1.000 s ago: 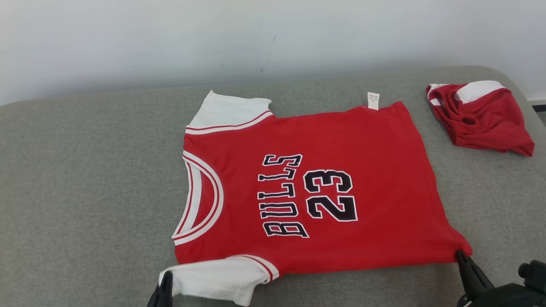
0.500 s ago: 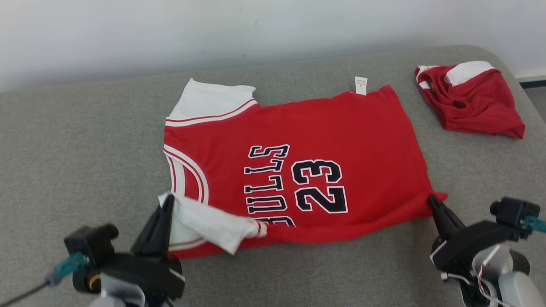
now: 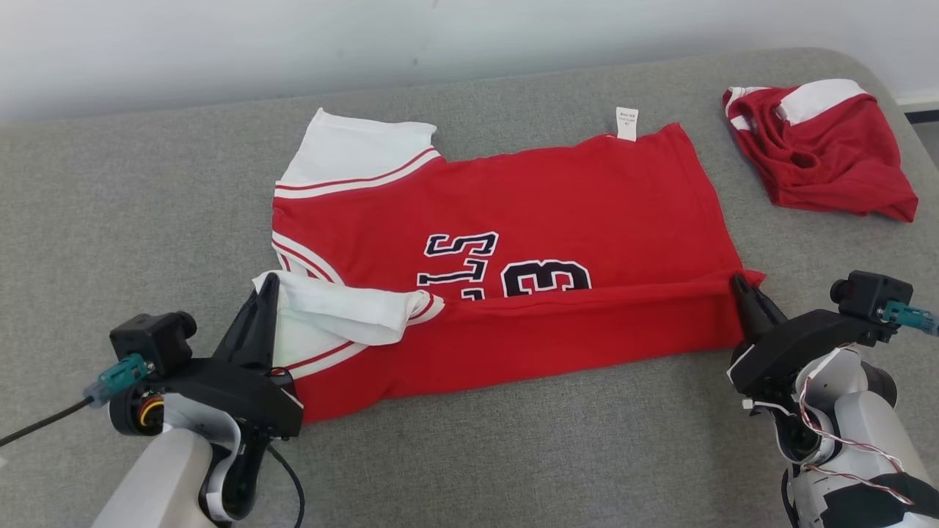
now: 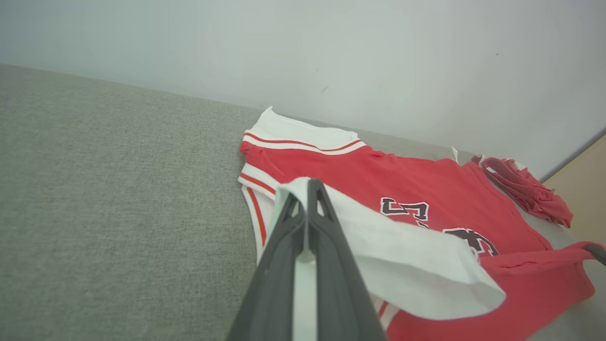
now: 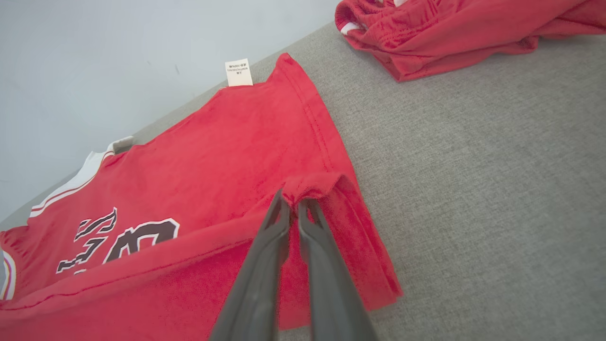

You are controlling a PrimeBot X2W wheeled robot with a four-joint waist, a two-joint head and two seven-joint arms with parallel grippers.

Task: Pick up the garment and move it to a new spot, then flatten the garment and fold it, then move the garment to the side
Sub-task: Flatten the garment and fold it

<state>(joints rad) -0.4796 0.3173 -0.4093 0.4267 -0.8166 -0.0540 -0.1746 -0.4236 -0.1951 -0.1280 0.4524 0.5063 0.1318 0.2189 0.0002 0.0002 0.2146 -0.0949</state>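
Right of jersey [image 3: 557,198], red bundle [image 3: 821,161]

A grey fabric-covered table [image 3: 513,455] spans the frame, its rounded corner at the upper right. Near that corner lies a crumpled red cloth with white panels [image 3: 829,161], bunched in loose folds. A plain pale wall [image 3: 293,44] runs along the top, with a dark skirting strip [image 3: 923,116] at the right edge.

Two red garments: one jersey [image 3: 550,220] spanning from left gripper [image 3: 268,282] to right gripper [image 3: 737,282], one heap [image 3: 821,154] beyond the right gripper. Two grippers, each pinching the jersey. Two white sleeves [image 3: 359,150], one in the left gripper. One label [image 3: 626,123]. One grey surface [image 3: 110,220].
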